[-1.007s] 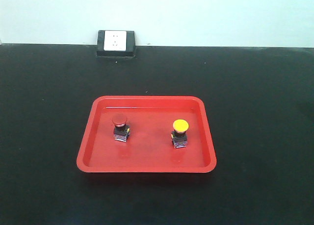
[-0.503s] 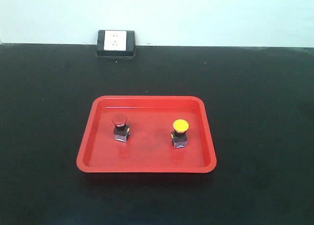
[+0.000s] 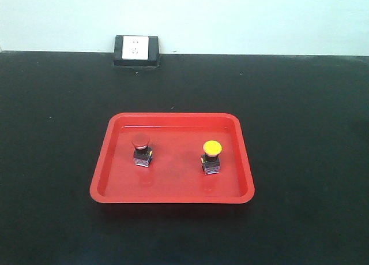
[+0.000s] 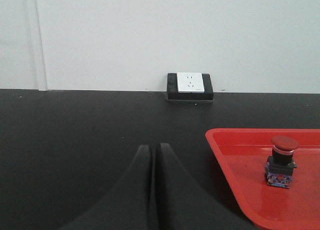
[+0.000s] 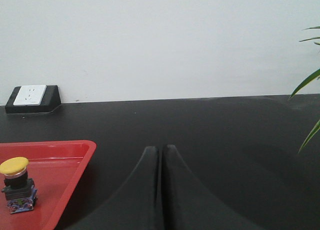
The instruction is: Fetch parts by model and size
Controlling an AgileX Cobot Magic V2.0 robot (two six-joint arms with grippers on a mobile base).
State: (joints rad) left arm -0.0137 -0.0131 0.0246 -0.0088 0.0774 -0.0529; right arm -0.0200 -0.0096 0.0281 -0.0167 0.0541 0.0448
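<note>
Nearest to us, both grippers sit well above the bare black bench (image 3: 300,115), each with its fingers pressed together and holding nothing: the left gripper (image 4: 152,152) just outside the left rim of the red tray (image 3: 101,178), the right gripper (image 5: 160,152) just off its right rim. Neither shows in the front view.

In the tray stand both parts, upright and well apart. The red-capped switch (image 3: 141,149) sits toward the left half, the yellow-capped switch (image 3: 211,156) toward the right, each on a dark block base with blue markings, touching neither the other nor the tray walls.

We judge that the fetching looks done, or else a pick has not begun; we cannot tell which. If a pick comes next, we would need to spread a gripper, move over the raised rim and come down around a cap.

Open bench lies on every side of the tray. Farther back, a wall socket (image 3: 136,50) sits where the bench meets the pale wall; plant leaves (image 5: 307,89) edge in at the far right.
</note>
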